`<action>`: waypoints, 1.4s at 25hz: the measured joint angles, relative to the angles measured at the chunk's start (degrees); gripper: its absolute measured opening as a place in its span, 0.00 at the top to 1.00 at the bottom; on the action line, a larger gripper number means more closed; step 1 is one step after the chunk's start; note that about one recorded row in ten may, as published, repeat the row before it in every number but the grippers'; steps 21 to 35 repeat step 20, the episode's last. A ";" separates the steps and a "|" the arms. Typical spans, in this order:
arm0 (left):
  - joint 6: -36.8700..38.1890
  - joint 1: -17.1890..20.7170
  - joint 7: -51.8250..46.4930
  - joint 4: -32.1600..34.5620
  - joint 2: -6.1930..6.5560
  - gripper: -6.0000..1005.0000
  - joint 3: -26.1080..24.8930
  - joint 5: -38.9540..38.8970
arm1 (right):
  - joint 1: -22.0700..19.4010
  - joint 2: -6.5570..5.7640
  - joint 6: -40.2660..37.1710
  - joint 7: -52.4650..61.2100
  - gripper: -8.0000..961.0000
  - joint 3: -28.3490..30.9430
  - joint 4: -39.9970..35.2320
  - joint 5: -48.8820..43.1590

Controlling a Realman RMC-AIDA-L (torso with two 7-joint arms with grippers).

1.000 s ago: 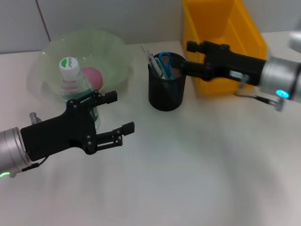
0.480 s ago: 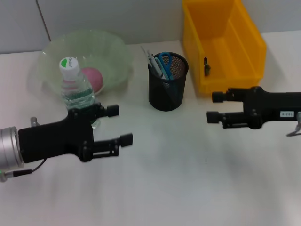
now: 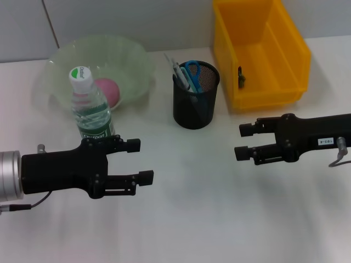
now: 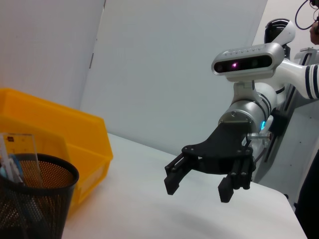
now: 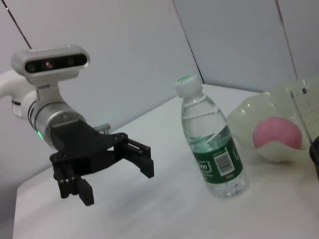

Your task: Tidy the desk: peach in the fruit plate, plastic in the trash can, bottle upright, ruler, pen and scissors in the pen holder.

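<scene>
The clear bottle (image 3: 90,109) with a green label stands upright on the desk in front of the pale green fruit plate (image 3: 134,60), which holds the pink peach (image 3: 108,90). The bottle (image 5: 213,149) and peach (image 5: 277,134) also show in the right wrist view. A black mesh pen holder (image 3: 196,104) holds blue-handled scissors (image 3: 192,71), a pen (image 3: 176,68) and a clear ruler (image 4: 20,148). My left gripper (image 3: 139,160) hovers open just in front of the bottle, apart from it. My right gripper (image 3: 243,141) is open and empty, to the right of the holder. The plastic is out of view.
The yellow trash can (image 3: 285,55) stands at the back right, with a small dark thing (image 3: 241,77) against its inner wall. White desk surface stretches between and in front of both grippers.
My right arm has drawn back from above the pen holder to low over the desk at the right. The left gripper has slid toward the front, away from the bottle, which stands free.
</scene>
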 joint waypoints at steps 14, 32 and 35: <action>0.95 -0.87 -1.72 0.31 0.10 0.16 -0.42 2.80 | 0.16 0.12 0.12 0.35 0.18 0.01 0.06 -1.24; 1.37 -0.94 -1.72 0.27 0.13 0.16 -0.41 2.80 | 0.15 0.43 -0.01 0.36 0.18 0.02 0.05 -2.00; 1.37 -0.94 -1.72 0.27 0.13 0.16 -0.41 2.80 | 0.15 0.43 -0.01 0.36 0.18 0.02 0.05 -2.00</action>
